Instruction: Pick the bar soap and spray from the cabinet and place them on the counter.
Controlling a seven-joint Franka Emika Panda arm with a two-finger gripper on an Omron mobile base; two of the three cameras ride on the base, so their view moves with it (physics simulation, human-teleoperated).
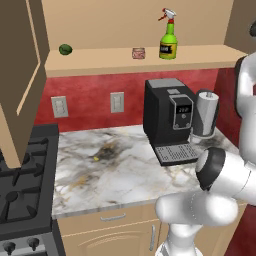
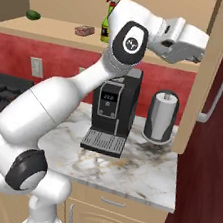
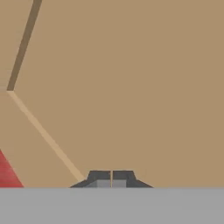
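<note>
Closed, empty pincer (image 3: 112, 178) faces cabinet (image 3: 131, 87) wood; left base view shows spray (image 1: 168, 40) shelved.

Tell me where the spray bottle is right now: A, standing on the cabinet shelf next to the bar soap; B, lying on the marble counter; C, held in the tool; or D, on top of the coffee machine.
A: the spray stands upright on the cabinet shelf, just right of the bar soap, above the coffee machine on the counter.
</note>
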